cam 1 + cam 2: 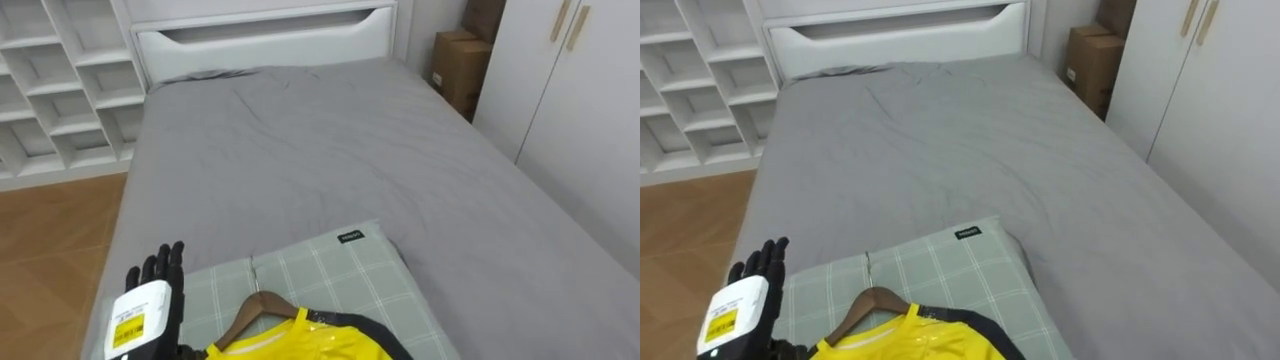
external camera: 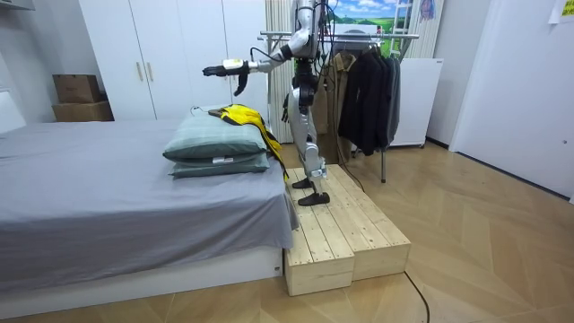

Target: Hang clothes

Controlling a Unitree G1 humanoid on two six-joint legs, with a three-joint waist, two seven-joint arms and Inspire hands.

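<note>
**Yellow garment lies on the pillows, left robot hand spread beside it**

The eye views look down the grey bed (image 1: 330,150) toward its white headboard (image 1: 260,40). The left robot hand (image 1: 150,295) sits at the lower left, its dark fingers straight and fanned wide, holding nothing. Just beside it, the yellow garment (image 1: 300,345) lies on a wooden hanger (image 1: 258,305) on top of a green checked pillow (image 1: 340,270). The frame's bottom edge cuts off most of the garment, and the hanger's hook is hard to make out.

The room view shows more. The robot stands on a wooden platform (image 2: 341,233) at the end of the bed, with its left arm stretched level over two stacked pillows. The garment drapes off their near corner. A clothes rack (image 2: 359,36) hung with dark clothes (image 2: 368,90) stands behind the robot. The right robot hand (image 2: 285,109) hangs low by the hip, too small there to tell how its fingers are set.
</note>
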